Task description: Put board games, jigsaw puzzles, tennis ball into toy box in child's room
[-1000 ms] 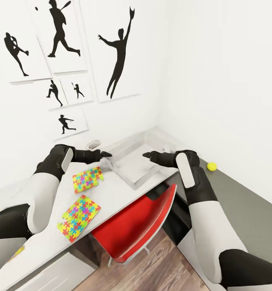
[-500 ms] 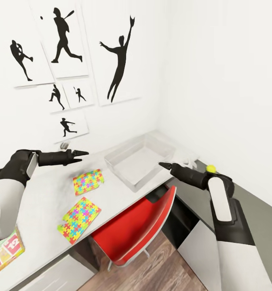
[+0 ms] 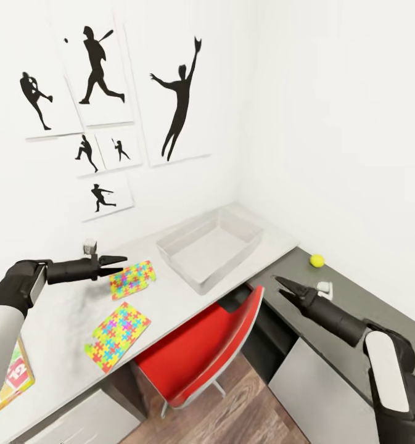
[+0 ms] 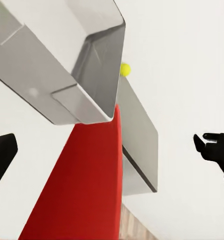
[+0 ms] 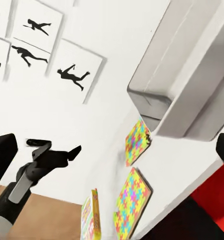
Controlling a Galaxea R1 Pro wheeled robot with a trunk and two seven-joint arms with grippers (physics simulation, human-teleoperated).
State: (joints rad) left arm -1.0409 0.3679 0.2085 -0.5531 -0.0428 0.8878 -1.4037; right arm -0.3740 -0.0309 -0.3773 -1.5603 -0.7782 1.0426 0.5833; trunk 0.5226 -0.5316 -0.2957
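Landmark: the toy box (image 3: 210, 246), a pale open bin on the table (image 3: 71, 308) near the room's corner; nothing shows inside it.
Puzzles: two jigsaw puzzles (image 3: 132, 279) (image 3: 116, 327) lie flat on the table just beside the toy box, on the robot's left of it.
Ball: the tennis ball (image 3: 317, 261) sits on the lower dark shelf (image 3: 355, 302), well apart from the toy box on its right.
Board game: one board game (image 3: 10, 379) lies farther from the toy box than the puzzles.
Left gripper (image 3: 111, 263): empty, above the table near the closer puzzle; jaws look clearly parted.
Right gripper (image 3: 284, 287): empty, over the shelf between toy box and ball; jaws wide open.
Risk: a thin puzzle may slide under a pinch; the ball could roll away if nudged; the red chair (image 3: 198, 345) below may snag an elbow.
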